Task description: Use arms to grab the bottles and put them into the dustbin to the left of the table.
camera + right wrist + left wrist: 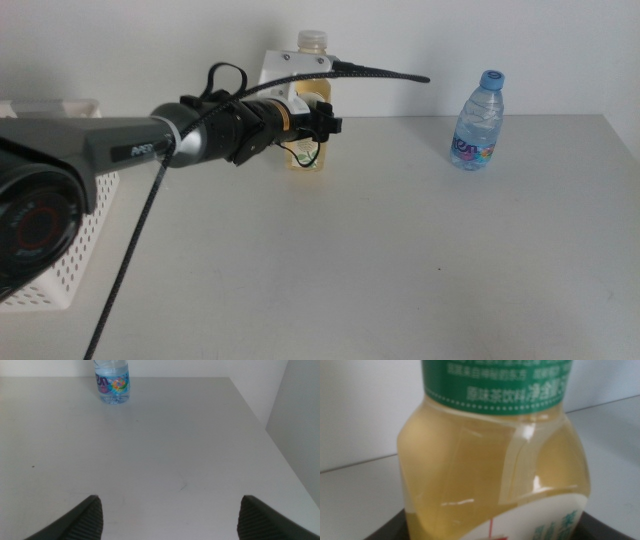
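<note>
Left hand (322, 122) — middle view: reaches from the left to the yellow tea bottle (310, 60), upright at the table's (400, 260) far edge; grips it. Water bottle (478, 122) stands well right; white dustbin (60, 270) at left. Left wrist view: tea bottle (495, 470) fills frame. Right wrist view — right hand (170, 520) wide, low over table; water bottle (113, 382) far ahead.

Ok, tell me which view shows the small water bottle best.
The middle view: the blue-capped water bottle stands whole and upright on the table, from cap to base, apart from the left claw at the tea bottle. The right wrist view catches only its lower part, cap cut off. The left wrist view shows none of it.
</note>
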### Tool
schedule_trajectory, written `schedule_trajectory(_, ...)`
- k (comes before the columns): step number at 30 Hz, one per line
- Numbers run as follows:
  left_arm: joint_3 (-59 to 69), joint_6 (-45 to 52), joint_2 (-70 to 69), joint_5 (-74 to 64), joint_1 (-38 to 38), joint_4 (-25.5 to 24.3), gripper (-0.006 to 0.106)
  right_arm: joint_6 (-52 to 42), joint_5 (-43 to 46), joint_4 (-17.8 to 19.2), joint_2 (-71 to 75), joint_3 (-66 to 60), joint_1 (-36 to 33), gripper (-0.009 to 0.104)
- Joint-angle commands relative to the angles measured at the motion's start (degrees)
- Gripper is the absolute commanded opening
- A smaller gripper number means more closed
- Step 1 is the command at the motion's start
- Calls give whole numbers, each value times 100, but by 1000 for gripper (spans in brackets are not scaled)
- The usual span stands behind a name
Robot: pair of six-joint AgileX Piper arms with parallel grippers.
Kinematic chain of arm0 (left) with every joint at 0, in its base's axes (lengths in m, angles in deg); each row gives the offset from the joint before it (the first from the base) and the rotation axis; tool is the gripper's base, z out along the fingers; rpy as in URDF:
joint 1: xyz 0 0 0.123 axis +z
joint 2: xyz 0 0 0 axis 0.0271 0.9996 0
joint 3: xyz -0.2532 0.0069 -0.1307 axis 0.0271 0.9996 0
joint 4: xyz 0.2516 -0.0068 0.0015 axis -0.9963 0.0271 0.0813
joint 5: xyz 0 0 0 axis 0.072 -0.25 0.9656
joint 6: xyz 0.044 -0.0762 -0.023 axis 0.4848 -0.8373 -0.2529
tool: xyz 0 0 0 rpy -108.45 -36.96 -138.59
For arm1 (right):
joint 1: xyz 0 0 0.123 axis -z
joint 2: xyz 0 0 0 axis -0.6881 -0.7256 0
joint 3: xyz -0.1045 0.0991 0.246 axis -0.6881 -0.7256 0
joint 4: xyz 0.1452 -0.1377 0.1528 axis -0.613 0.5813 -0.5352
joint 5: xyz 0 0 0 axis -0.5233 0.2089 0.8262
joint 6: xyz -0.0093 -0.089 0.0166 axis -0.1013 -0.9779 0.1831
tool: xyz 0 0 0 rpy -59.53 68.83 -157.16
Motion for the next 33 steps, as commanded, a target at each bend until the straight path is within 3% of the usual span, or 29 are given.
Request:
schedule_trajectory(1,-247,-4,-1072,160,8,-183,-2,-53,413,91,125,51,40,94)
schedule_trajectory(8,-247,82,-2497,-1479,18,-752,-2,-53,413,91,125,51,40,94)
schedule_trajectory(11,-247,512,-3064,-2427,77,-716,-2,-53,413,92,125,51,40,94)
schedule_trajectory(14,-247,1218,-3551,-3186,285,-193,-2,-53,413,92,125,51,40,94)
schedule_trajectory(19,-247,2848,-4122,-4378,1270,1458,-2,-53,413,92,125,51,40,94)
schedule_trajectory(21,-247,3348,-4269,-4874,1696,1865,-2,-53,413,92,125,51,40,94)
schedule_trajectory(28,-247,4015,-4403,-6376,2934,2052,-2,-53,413,87,125,51,40,94)
schedule_trajectory(33,-247,4177,-4222,-6616,3459,2071,-2,-53,413,93,125,51,40,94)
